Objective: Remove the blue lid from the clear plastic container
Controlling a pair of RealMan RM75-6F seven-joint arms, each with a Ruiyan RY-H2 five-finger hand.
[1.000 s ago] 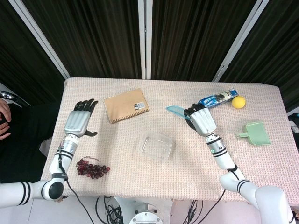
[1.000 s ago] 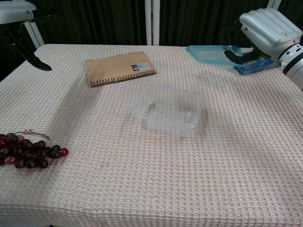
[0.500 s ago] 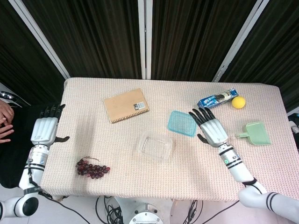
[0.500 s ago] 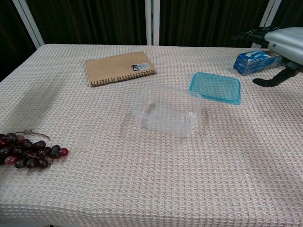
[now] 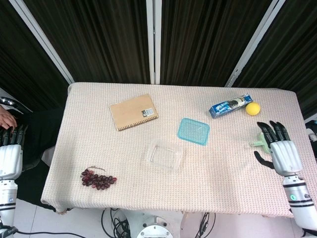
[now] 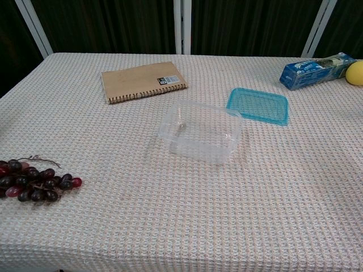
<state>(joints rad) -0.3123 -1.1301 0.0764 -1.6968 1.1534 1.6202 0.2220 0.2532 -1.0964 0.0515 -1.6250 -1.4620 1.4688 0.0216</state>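
Both hands sit off the table with fingers spread and holding nothing, the right hand (image 5: 281, 151) and left hand (image 5: 10, 153), while the blue lid (image 5: 193, 131) lies flat just right of the clear plastic container (image 5: 164, 156); best left undisturbed.

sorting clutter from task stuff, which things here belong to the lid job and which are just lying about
Job:
lid, lying flat on the cloth
container, open, beside the lid
right hand, fingers spread, holding nothing
left hand, off the table edge, holding nothing

Lying about:
notebook
grapes
blue packet
yellow ball
green dustpan
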